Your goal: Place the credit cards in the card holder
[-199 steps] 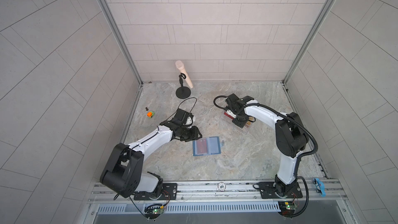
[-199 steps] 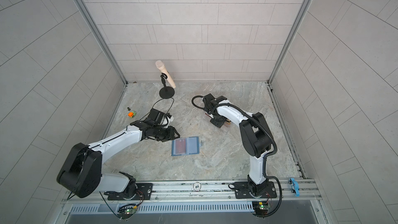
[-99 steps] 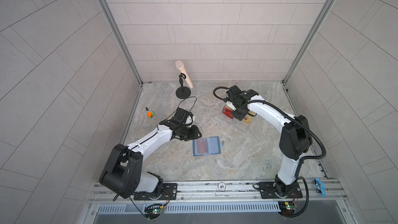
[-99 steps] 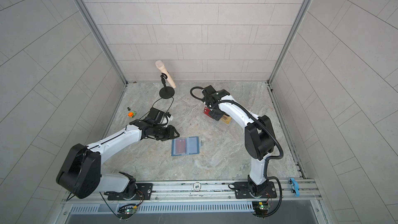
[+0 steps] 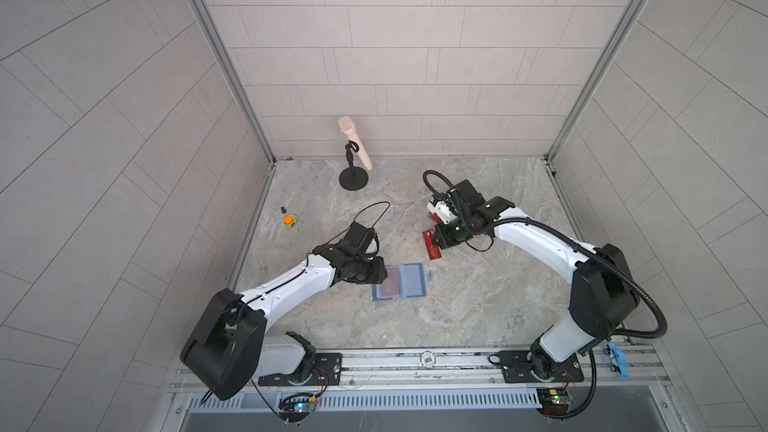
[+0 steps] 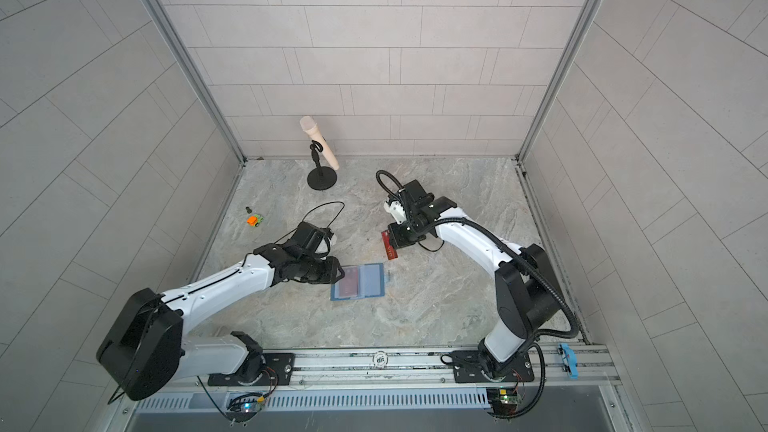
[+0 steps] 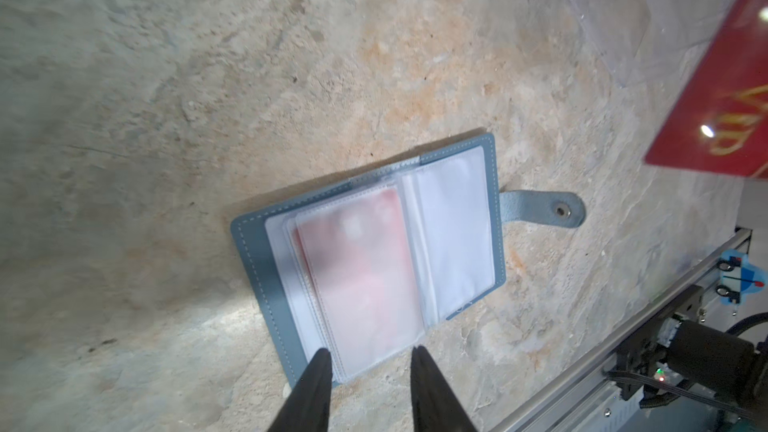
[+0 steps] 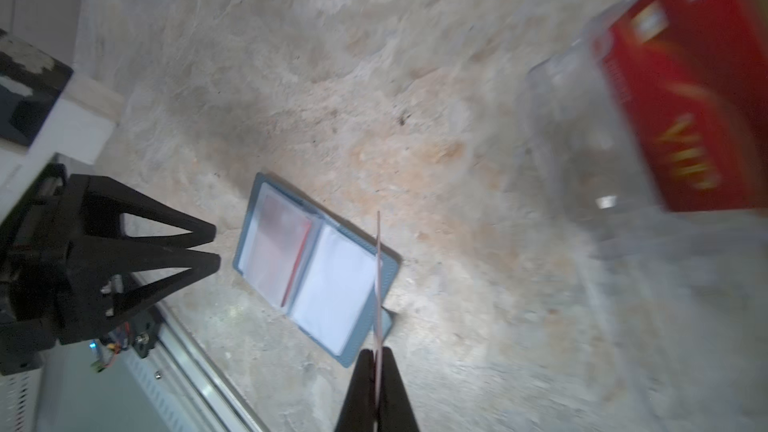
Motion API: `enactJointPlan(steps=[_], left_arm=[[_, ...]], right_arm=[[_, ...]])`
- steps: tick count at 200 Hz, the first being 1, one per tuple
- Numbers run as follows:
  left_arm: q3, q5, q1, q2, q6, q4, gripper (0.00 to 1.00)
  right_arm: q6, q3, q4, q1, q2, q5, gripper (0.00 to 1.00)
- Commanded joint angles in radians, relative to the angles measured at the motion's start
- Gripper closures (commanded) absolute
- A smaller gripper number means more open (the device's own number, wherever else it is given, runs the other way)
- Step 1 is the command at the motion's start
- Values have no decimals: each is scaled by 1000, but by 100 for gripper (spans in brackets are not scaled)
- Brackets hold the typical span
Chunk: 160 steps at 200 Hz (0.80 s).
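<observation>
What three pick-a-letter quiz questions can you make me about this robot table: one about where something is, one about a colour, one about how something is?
1. Where is the card holder? A on the table beside the left pincer; B up in the air; C hidden from view.
2. What colour is the card that the right pincer grips? A blue; B red; C green.
3. How is the card holder? A snapped shut; B lying open; C standing upright.
Answers: 1 A, it lies flat by the left pincer's tips; 2 B, both top views show red; 3 B, its clear sleeves face up.
</observation>
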Motion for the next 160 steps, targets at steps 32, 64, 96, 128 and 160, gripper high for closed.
enactJointPlan(steps=[32, 64, 96, 128, 160], left_arm=[[-52, -3, 0, 8, -48, 80, 70], [-75, 18, -2, 26, -57, 115, 77], [-54, 23, -2, 57, -43, 103, 86], [-26, 29, -2, 98, -30, 100, 90], [-2, 26, -2, 135, -20, 97, 93]], right_arm=[[345, -207, 519, 98, 32, -185, 100], [411, -287, 678, 119, 69, -198, 100], [394, -311, 702, 119, 99, -193, 100], [406, -318, 745, 117, 131, -198, 100], [406, -333, 741, 102, 125, -198, 100]])
